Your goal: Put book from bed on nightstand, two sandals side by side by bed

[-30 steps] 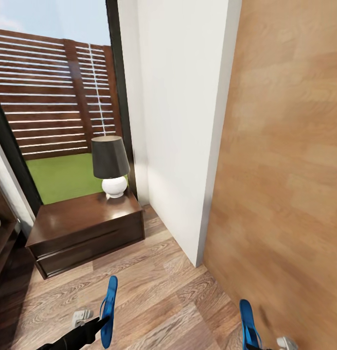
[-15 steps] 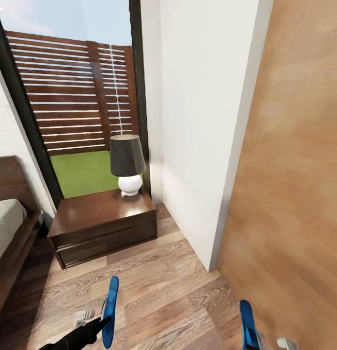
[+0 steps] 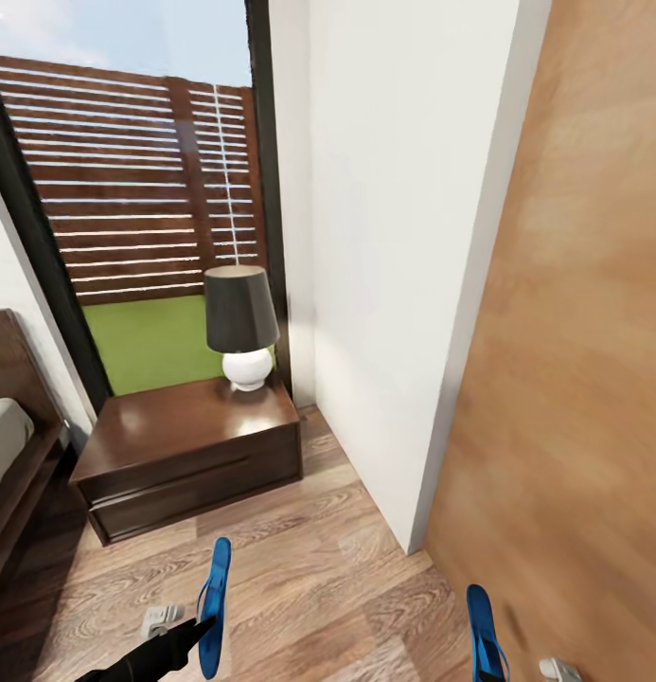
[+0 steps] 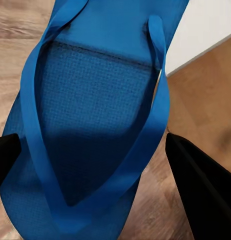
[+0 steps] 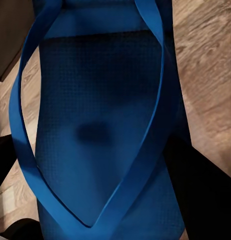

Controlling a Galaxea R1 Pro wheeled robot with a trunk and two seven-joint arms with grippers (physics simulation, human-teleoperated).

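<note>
So at far left the bed (image 3: 10, 464) edge sat on the plank floor (image 3: 309, 559), with the nightstand (image 3: 186, 455) just beside it, a dark-shaded lamp (image 3: 239, 325) on its top, window (image 3: 129, 189) behind. My left gripper (image 3: 200, 630) was clamped on one blue sandal (image 3: 214, 606), held on edge above the floor, black fingers (image 4: 205, 190) either side of the sole. Further right in front of the wooden panel (image 3: 583, 379), my right gripper (image 5: 95, 200) gripped the other sandal (image 3: 482, 633) the same way.
</note>
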